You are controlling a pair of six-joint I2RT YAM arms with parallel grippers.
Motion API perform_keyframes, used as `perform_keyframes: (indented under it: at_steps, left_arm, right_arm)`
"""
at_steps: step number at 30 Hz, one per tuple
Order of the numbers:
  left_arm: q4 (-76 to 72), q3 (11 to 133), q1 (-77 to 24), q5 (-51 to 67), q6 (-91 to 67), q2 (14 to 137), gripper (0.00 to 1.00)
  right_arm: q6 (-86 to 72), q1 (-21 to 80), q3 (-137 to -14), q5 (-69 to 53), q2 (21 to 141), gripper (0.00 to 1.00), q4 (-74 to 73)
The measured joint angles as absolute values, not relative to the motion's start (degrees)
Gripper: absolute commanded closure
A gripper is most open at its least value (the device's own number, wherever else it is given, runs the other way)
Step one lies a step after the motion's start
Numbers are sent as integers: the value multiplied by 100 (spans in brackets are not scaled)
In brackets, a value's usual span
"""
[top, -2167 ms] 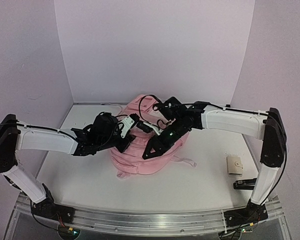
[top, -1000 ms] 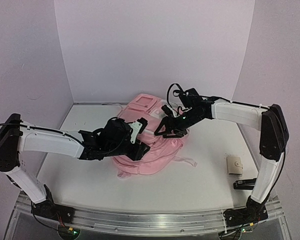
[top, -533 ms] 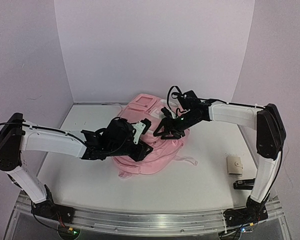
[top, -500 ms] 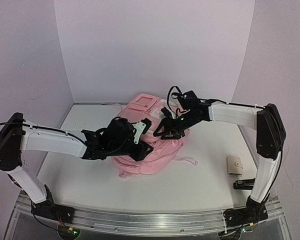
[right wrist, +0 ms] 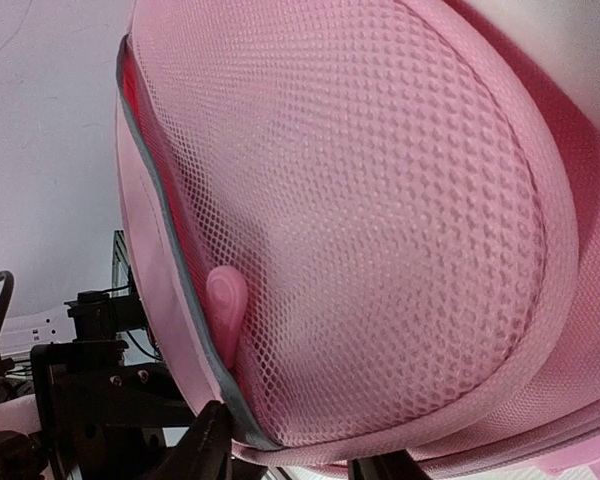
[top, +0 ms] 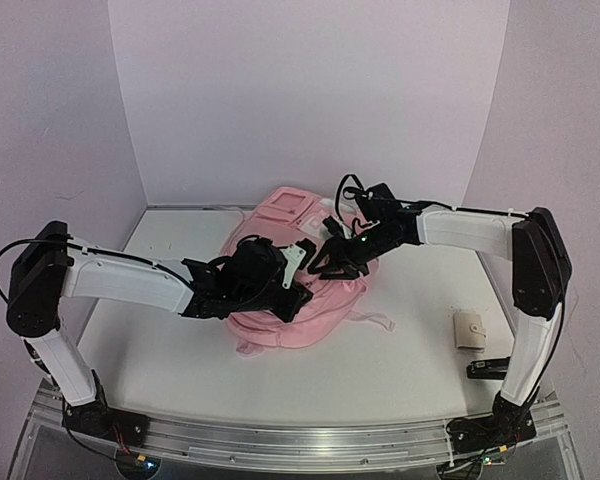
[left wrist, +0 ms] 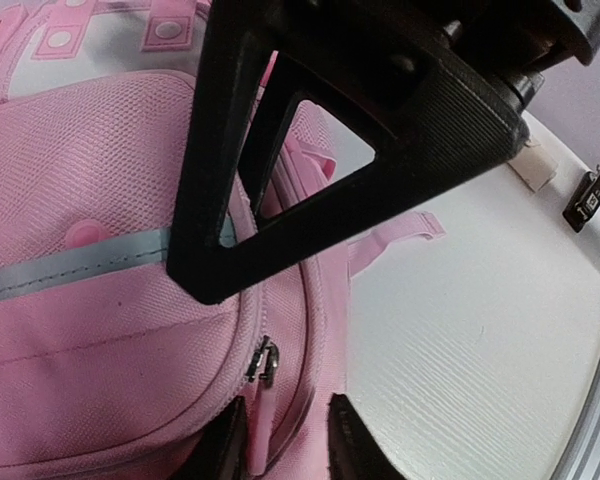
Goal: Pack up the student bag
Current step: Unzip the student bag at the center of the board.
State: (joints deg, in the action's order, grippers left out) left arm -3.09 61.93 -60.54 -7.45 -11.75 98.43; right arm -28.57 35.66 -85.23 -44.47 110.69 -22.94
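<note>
The student bag (top: 280, 315) is a soft pink backpack lying flat mid-table. My left gripper (top: 298, 292) rests on its near half. In the left wrist view the left gripper (left wrist: 285, 450) has its jaws narrow, one on each side of a metal zip slider (left wrist: 263, 362) and its pink pull. Bag fabric fills the gap between them. My right gripper (top: 327, 262) presses on the bag's right flank. In the right wrist view the right gripper (right wrist: 295, 462) straddles the grey-trimmed rim of a pink mesh pocket (right wrist: 380, 200), and only its fingertips show.
A small beige pouch (top: 469, 329) and a black clip-like thing (top: 490, 369) lie on the white table at the right, near the right arm's base. White walls close off the back and both sides. The right gripper's black frame (left wrist: 330, 150) hangs just above the left gripper.
Both grippers have narrowed onto the bag. The left arm has slid right along the bag toward its edge, closer to the right gripper. The right arm has hardly moved.
</note>
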Motion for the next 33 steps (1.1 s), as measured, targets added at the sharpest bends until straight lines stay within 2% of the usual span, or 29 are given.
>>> perform_keyframes:
  at_steps: [4, 9, 15, 26, 33]
  left_arm:
    - [-298, 6193, -6053, -863, -1208, 9843, 92]
    - [-221, 6166, -6054, -915, -1324, 9742, 98]
    - [5, 5842, -6053, -993, -1481, 9267, 100]
    - [571, 5366, -5952, -1893, -1656, 8434, 100]
    - [828, 5139, -5225, -2038, -1670, 7990, 100]
  right_arm:
    - [-2907, 3566, -8517, -4437, 11077, 82, -2263]
    - [-2983, 3549, -8517, -4425, 11102, 100, -2238]
    - [-3019, 3489, -8517, -4533, 11102, 100, -2194]
    - [-2486, 3460, -8517, -4535, 11095, 100, -2412]
    - [-1824, 3385, -8517, -4236, 10989, 100, -2765]
